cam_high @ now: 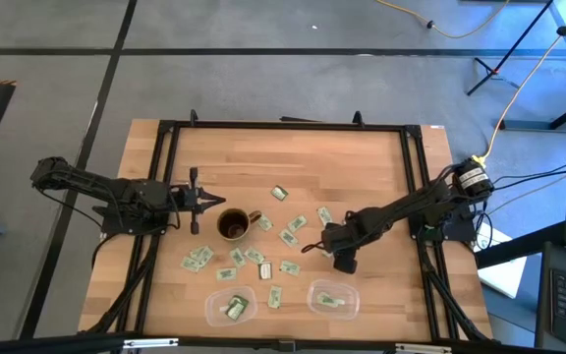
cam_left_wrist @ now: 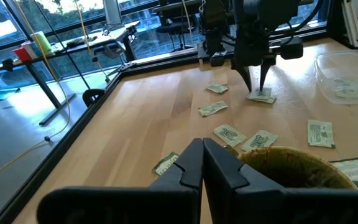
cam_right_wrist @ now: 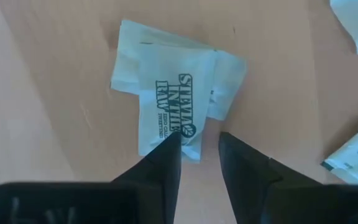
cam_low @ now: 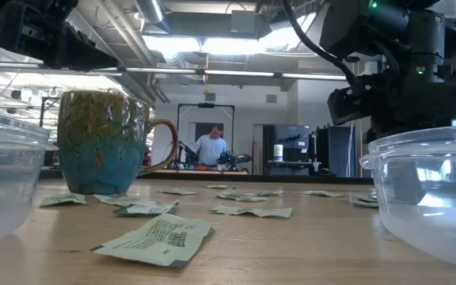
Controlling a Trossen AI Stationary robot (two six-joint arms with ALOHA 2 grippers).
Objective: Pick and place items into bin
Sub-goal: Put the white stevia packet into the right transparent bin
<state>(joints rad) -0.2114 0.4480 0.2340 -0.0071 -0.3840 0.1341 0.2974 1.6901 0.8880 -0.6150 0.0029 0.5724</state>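
While the right end effector (cam_right_wrist: 199,144) straddles a packet (cam_right_wrist: 173,93), its underside stays hidden.

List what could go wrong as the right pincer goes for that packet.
1. The right pincer is open with its tips at one end of the crumpled packet; closing there may pinch only an edge, so the packet could slip out.
2. The packet lies on top of another, so the tips may scrape the wood or push it away.
3. Other packets lie close and could get nudged.

The left pincer waits shut beside the mug.
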